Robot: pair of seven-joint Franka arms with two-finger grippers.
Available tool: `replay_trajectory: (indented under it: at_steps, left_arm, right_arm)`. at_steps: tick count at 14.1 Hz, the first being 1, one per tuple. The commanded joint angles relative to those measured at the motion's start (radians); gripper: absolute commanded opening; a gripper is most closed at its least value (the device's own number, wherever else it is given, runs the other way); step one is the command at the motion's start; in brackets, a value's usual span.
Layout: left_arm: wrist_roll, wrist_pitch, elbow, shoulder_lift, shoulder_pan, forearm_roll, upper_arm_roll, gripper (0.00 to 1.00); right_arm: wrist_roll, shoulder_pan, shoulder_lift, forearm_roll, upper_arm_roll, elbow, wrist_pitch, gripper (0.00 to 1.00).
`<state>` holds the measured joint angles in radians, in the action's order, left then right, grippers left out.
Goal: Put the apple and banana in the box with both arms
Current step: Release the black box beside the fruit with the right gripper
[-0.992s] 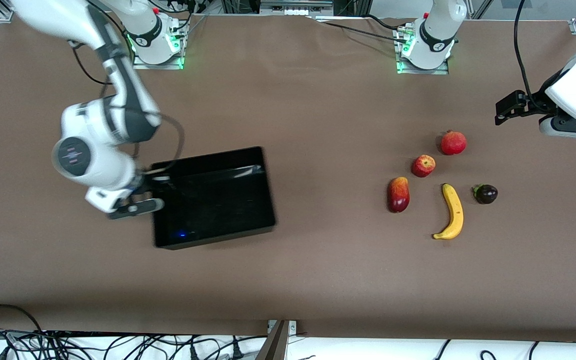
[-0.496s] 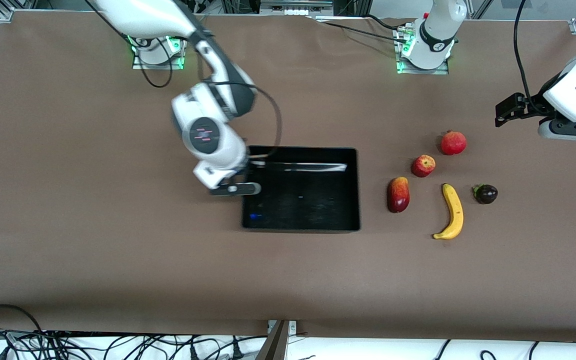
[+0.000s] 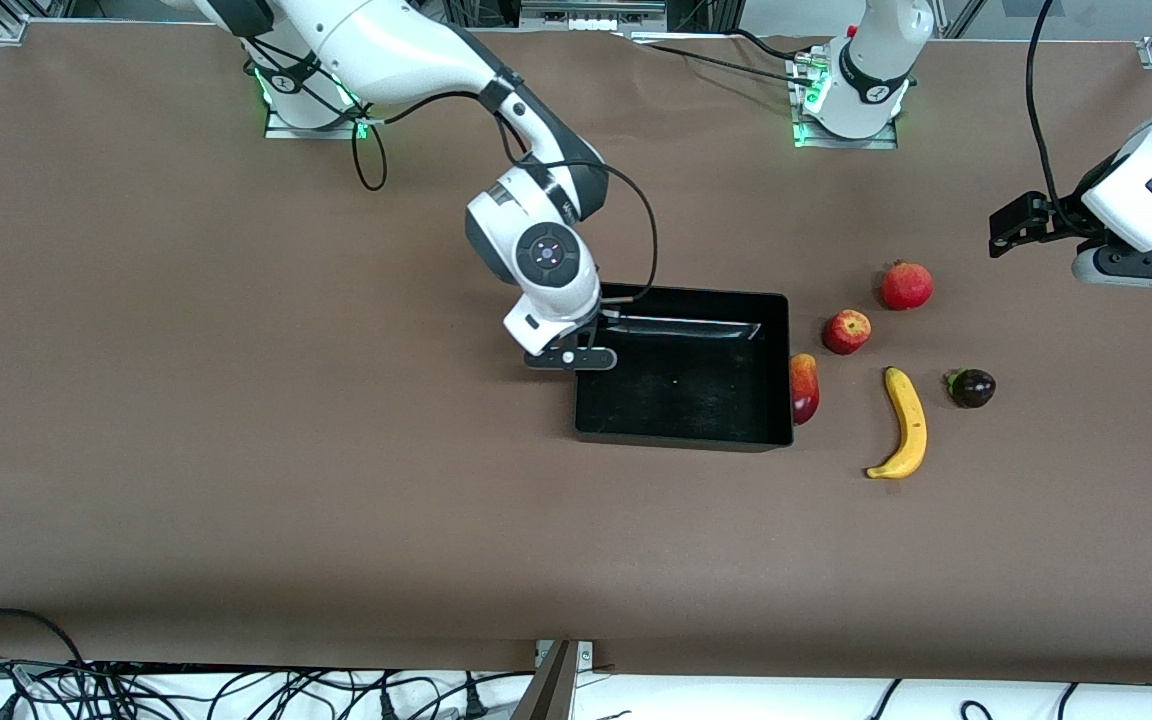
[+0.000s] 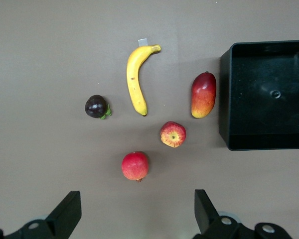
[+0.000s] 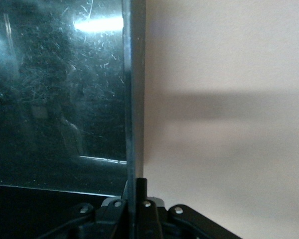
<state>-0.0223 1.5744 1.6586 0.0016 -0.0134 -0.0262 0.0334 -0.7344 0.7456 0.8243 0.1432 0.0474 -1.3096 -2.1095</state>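
Brown table [image 3: 236, 400]: right gripper [image 3: 584, 343] clamps box [image 3: 681, 432] wall (left gripper [image 4: 134, 216] spread)

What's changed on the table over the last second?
The right end effector, shut on the box's wall, has carried the box toward the left arm's end of the table, up to the oval fruit, now partly hidden by it. The apple, banana and other fruits stayed put. The left end effector still waits, open.
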Motion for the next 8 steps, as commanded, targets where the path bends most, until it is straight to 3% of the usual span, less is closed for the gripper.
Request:
replay_trajectory:
  at_steps: [1, 2, 3, 4, 8]
  left_arm:
    - [0.008, -0.004, -0.003, 0.0, -0.005, -0.023, 0.003, 1.0]
    - [0.008, -0.004, -0.003, 0.001, -0.005, -0.023, 0.003, 1.0]
    - [0.01, -0.004, -0.003, 0.001, -0.006, -0.023, 0.005, 1.0]
    - [0.01, -0.004, -0.003, 0.001, -0.011, -0.023, 0.005, 1.0]
    - [0.01, -0.027, -0.002, 0.0, -0.008, -0.021, 0.013, 1.0]
  right_arm:
    - [-0.019, 0.017, 0.025, 0.001, -0.015, 0.038, -0.021, 0.05]
    - [-0.017, 0.017, 0.029, -0.001, -0.015, 0.038, -0.021, 0.28]
    - [-0.008, 0.015, 0.029, -0.005, -0.02, 0.038, -0.021, 0.89]
    - [0.01, 0.014, 0.023, -0.019, -0.03, 0.039, -0.012, 1.0]
    - [0.026, -0.014, -0.084, -0.022, -0.075, 0.05, 0.094, 1.0]
